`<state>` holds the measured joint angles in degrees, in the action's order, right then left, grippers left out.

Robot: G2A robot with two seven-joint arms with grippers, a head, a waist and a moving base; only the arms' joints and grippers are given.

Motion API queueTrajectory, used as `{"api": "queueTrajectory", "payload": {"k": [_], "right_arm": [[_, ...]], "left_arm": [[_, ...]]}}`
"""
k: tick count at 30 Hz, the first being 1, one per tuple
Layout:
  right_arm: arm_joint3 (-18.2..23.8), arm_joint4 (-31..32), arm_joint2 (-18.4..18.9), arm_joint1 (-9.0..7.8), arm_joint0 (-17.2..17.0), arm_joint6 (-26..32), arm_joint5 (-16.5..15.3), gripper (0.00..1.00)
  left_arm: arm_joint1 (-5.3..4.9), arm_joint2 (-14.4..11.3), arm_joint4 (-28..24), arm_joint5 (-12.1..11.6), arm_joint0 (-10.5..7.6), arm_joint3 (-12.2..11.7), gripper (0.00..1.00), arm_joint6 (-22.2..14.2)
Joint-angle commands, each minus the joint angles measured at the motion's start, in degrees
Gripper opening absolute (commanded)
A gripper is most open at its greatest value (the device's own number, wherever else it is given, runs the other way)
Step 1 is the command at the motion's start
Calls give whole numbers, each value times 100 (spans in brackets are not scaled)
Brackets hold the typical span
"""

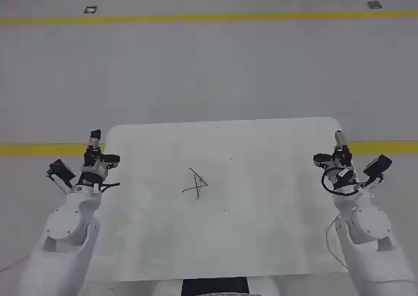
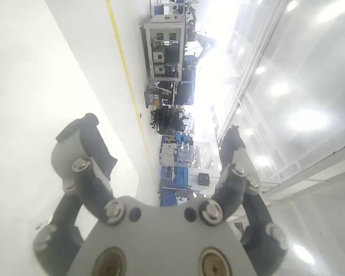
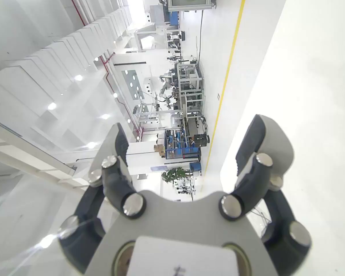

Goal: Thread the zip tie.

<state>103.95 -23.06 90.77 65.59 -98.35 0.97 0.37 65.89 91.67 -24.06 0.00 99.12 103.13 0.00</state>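
Near the middle of the white table lies the thin black plastic zip tie, crossed strands, one or two, I cannot tell. My left gripper and right gripper gape wide, empty, at opposite table edges. Being so thin and flat, the tie may slip my pinch

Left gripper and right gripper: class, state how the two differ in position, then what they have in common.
The left gripper sits at the left edge of the table; the right gripper sits at its right edge. The zip tie lies on the table between them, somewhat nearer the left gripper than the right gripper. Both are open, hold nothing, and are well apart from the zip tie.
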Motion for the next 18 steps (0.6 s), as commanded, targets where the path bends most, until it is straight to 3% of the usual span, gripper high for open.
{"api": "queueTrajectory", "payload": {"k": [1, 3, 6, 18], "right_arm": [[13, 1464, -264, -26, 188, 330, 147, 100], [-122, 2466, -486, -56, 303, 502, 274, 100], [-336, 3304, -736, -68, 365, 583, 302, 100], [-361, 3360, -753, -66, 374, 599, 271, 100]], "left_arm": [[0, 0, 0, 0, 0, 0, 100, 0], [0, 0, 0, 0, 0, 0, 100, 0], [0, 0, 0, 0, 0, 0, 100, 0], [0, 0, 0, 0, 0, 0, 100, 0]]}}
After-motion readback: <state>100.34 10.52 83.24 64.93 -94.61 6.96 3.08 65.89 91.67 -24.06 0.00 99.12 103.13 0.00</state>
